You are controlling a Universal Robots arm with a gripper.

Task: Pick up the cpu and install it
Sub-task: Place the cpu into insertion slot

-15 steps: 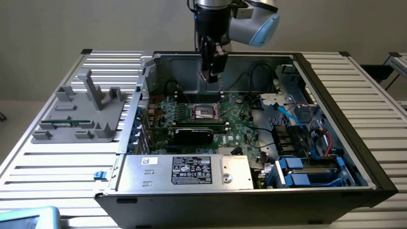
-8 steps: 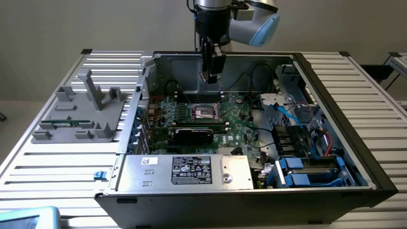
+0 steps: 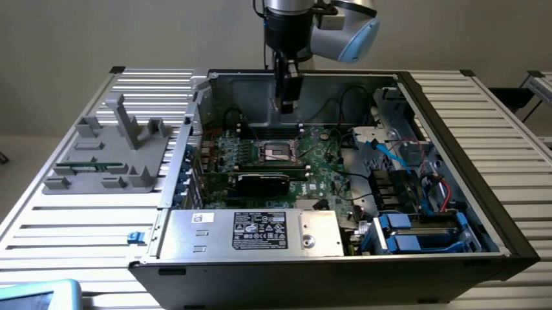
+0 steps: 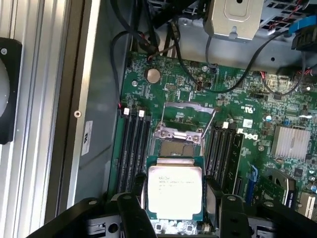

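Note:
The cpu (image 4: 175,191), a small square chip with a silvery printed top and a thin green-tan edge, sits between my two black fingers (image 4: 130,214). My gripper (image 4: 176,210) is shut on it, one finger on each side. Just beyond it on the green motherboard (image 4: 247,99) lies the socket (image 4: 181,145), its metal frame lifted open and its contact bed bare. In the exterior view my gripper (image 3: 286,108) hangs inside the open computer case, above and slightly behind the socket (image 3: 280,151).
Black memory slots (image 4: 132,148) flank the socket on both sides. Black cables (image 4: 148,39) cross the board's far edge. A silver power supply box (image 3: 250,231) fills the case's front, blue drive bays (image 3: 414,232) stand at the exterior view's right, and a grey fixture (image 3: 108,152) at its left.

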